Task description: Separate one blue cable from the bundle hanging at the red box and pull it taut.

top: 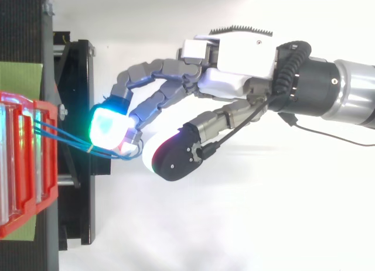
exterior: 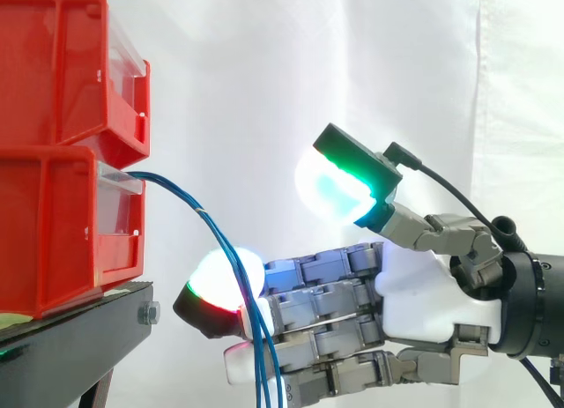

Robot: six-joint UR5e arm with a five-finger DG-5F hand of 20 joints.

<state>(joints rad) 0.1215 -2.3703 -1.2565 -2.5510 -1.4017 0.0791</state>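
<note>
So the big stuff first: two red bins (exterior: pixel 53 161) stacked on the black stand (exterior: pixel 79 346) on the left, with the arm coming in from the right. The hand (exterior: pixel 423 289) is spread, not pinching. The fingers reach forward with a slight curl and the thumb (exterior: pixel 339 183) is cocked up and well apart from them. The fingertips (exterior: pixel 220 280) are right in against the blue cables (exterior: pixel 189 205).

The bundle comes out the front of the lower bin, arcs down and drops past the fingertips, touching them. From the top view it looks like the strands loop around one glowing pad. There's a tiny pale band (exterior: pixel 202 212) on the bundle just in front of the lower bin.

My read is that it's at the separating step, nothing singled out yet and everything hanging slack. Next it needs to get one strand between thumb and a finger without snagging the others, close on it, then draw back away from the bin.
</note>
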